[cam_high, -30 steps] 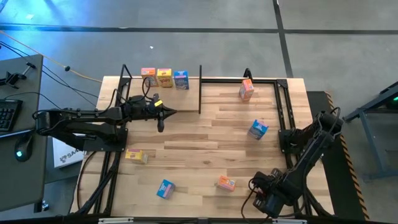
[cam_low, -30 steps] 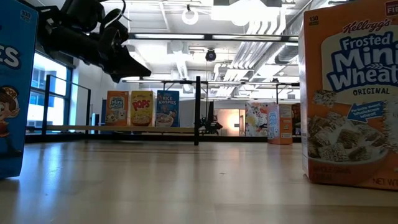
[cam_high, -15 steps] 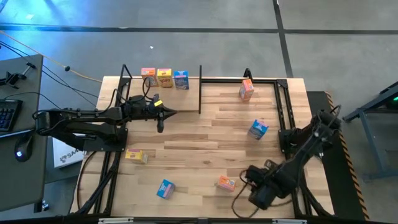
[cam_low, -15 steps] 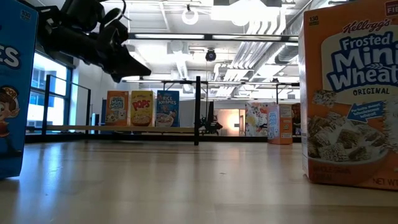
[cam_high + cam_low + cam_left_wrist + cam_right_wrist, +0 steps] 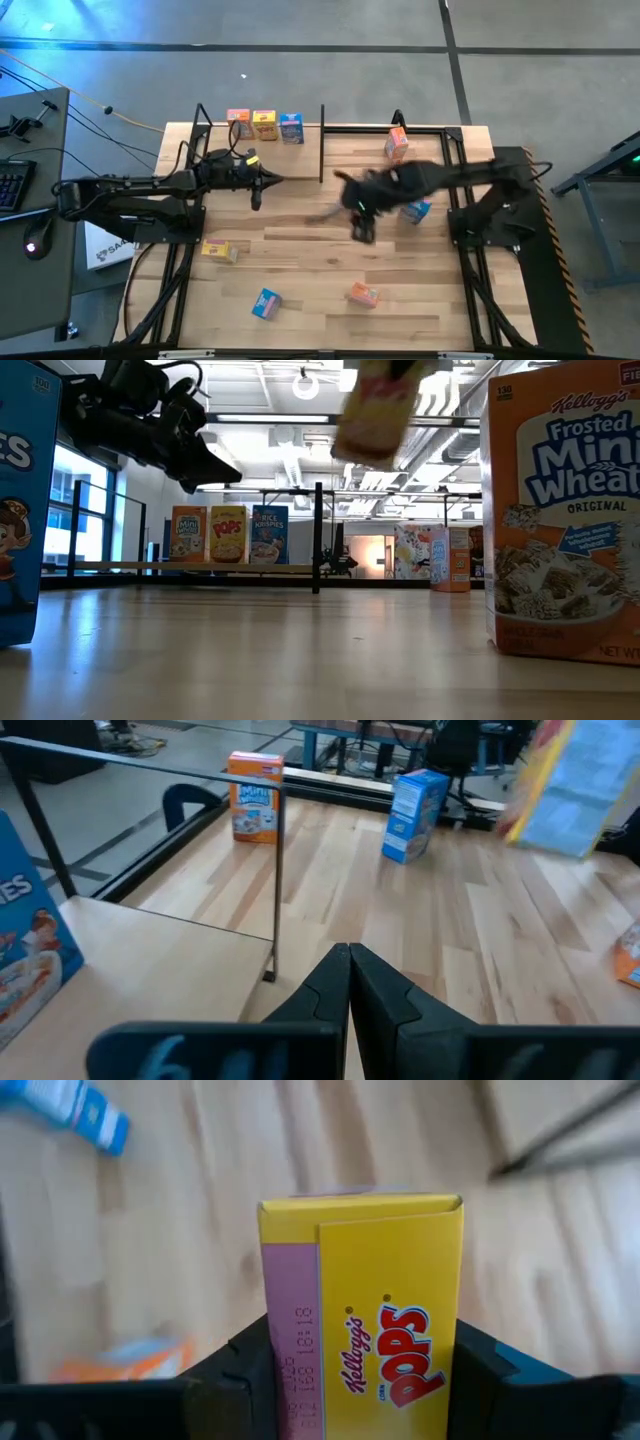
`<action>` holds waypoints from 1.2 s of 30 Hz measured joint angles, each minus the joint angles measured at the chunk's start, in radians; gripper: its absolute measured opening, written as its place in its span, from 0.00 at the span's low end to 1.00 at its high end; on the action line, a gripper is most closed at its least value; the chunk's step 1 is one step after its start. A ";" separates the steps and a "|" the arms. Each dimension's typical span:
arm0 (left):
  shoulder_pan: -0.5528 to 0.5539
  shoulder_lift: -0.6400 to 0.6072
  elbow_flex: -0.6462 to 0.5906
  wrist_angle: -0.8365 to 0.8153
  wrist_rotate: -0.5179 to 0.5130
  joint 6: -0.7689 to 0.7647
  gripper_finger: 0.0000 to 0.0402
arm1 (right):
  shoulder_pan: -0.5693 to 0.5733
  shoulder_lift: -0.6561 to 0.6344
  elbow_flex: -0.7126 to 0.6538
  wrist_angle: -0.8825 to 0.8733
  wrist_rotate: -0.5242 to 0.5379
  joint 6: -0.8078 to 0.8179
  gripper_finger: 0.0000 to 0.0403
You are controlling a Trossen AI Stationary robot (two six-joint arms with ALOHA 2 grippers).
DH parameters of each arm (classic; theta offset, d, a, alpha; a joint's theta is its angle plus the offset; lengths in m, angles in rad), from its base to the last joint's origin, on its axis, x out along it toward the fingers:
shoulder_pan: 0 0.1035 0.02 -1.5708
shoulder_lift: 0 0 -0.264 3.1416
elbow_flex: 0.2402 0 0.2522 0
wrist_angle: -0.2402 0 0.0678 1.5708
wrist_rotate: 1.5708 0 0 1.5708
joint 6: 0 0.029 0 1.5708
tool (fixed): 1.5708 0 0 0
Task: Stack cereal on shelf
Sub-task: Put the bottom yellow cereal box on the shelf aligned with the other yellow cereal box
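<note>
— Tabletop from above: what's on it?
— Three boxes stand in the far-left shelf; the left gripper hangs near them, closed and empty. The right gripper is mid-table.
— Low view?
— A yellow box is up in the air.
— Left wrist?
— Fingers pressed together.
— Right wrist?
— The yellow box is clamped between the fingers.

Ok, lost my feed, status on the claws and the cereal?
Right claw shut on yellow Pops box, airborne mid-table. Left claw shut, empty, near shelf. Three boxes shelved. Path looks clear.
</note>
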 joint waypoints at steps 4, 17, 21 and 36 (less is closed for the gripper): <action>0.017 0.000 0.000 0.000 0.009 0.011 0.00 | -0.120 0.091 -0.002 0.131 -0.092 -0.209 0.43; 0.054 -0.074 0.000 -0.127 0.004 0.026 0.00 | -0.227 0.345 -0.004 0.447 -0.223 -0.432 0.43; 0.054 -0.102 0.000 -0.164 -0.003 0.023 0.00 | -0.234 0.371 -0.004 0.523 -0.230 -0.437 0.43; 0.050 -0.129 0.000 -0.213 -0.005 0.016 0.00 | -0.236 0.452 -0.003 0.676 -0.230 -0.429 0.54</action>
